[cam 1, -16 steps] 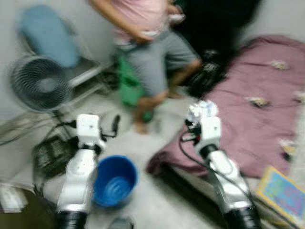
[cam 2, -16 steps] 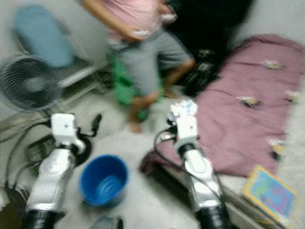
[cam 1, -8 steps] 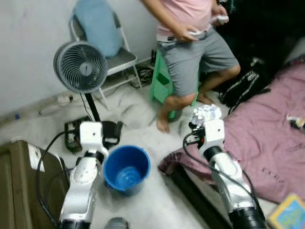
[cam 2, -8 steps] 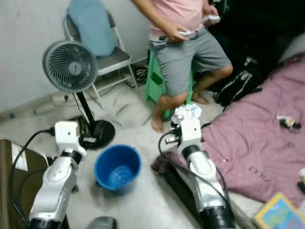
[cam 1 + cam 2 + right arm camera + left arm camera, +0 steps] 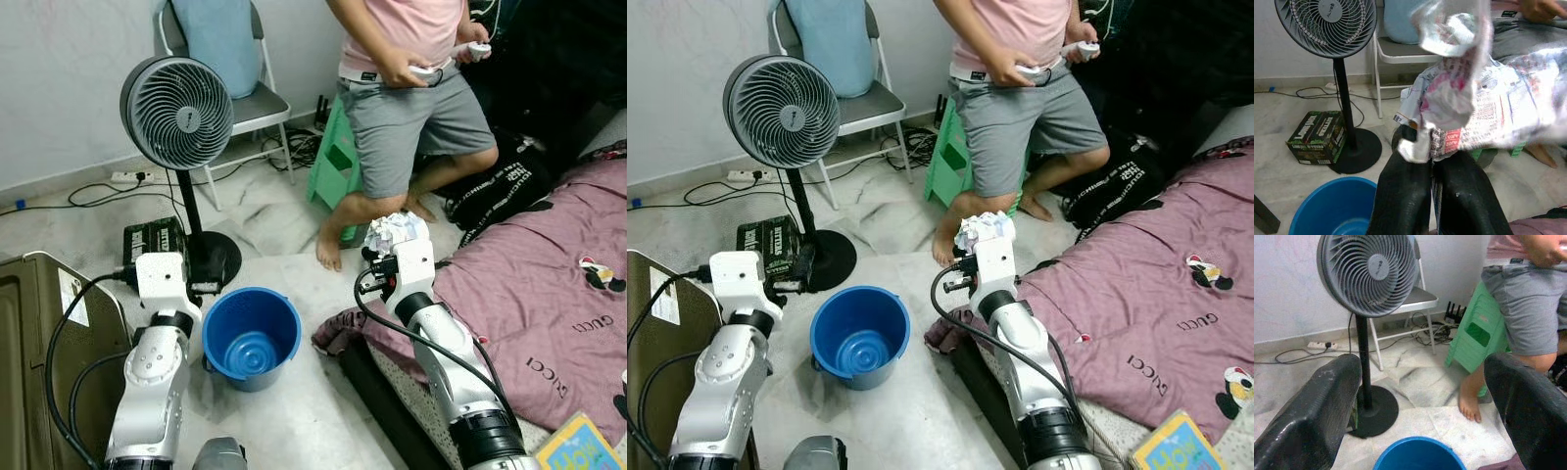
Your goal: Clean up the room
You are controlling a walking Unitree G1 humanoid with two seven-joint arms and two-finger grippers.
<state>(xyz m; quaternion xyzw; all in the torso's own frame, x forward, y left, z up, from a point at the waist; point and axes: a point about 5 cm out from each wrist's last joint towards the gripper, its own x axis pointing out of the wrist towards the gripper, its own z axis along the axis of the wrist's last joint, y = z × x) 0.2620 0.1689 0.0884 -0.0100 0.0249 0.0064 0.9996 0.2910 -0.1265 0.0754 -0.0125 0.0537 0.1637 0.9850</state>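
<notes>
Fingers [image 5: 1405,196] of right gripper [image 5: 394,245] clenched on crumpled newspaper [image 5: 1474,98], forearm raised beside blue bucket [image 5: 252,336]; left gripper [image 5: 1420,401] spread apart.

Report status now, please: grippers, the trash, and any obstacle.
Right gripper shut on crumpled white paper wad, beside round blue plastic bucket. Left gripper open, empty, near bucket. Person sitting close ahead.

Two silver, segmented metal arms [image 5: 147,382] are ending in white, boxy wrist blocks [image 5: 162,277], trailing looping black cables [image 5: 73,333], each showing two long black fingers [image 5: 1312,421].
</notes>
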